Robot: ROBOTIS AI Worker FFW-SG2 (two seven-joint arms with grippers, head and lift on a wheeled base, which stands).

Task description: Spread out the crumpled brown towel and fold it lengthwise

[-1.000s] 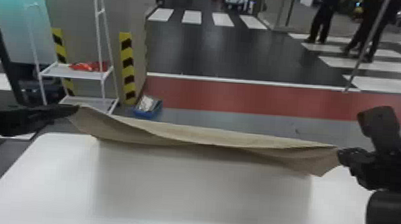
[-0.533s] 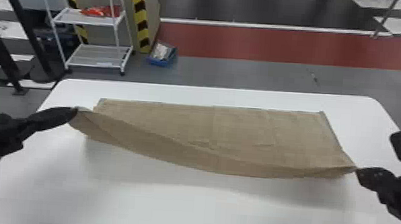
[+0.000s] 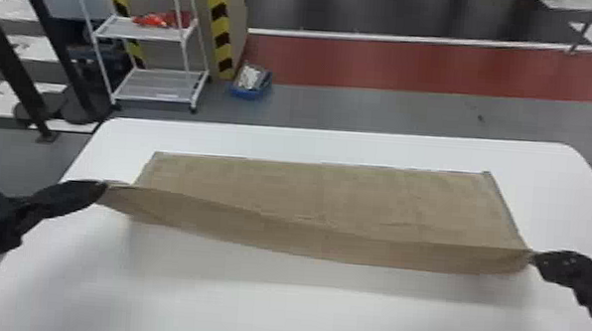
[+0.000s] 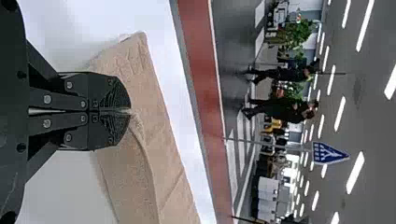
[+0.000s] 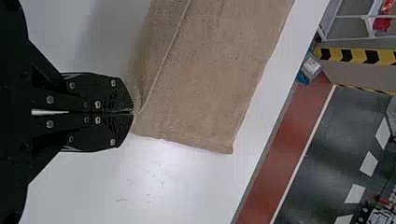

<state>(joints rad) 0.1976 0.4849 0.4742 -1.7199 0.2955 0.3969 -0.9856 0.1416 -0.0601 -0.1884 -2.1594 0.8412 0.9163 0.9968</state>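
The left gripper had its flat black fingers pressed together on the brown cloth towel, a fold running away from their tips. Around the gripper lay the smooth white table; beyond the towel, a long red floor strip and, farther off, a blue-and-white sign.

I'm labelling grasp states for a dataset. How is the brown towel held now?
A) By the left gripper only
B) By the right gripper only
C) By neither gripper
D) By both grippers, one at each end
D: the left gripper and right gripper each pinch the towel at opposite ends.
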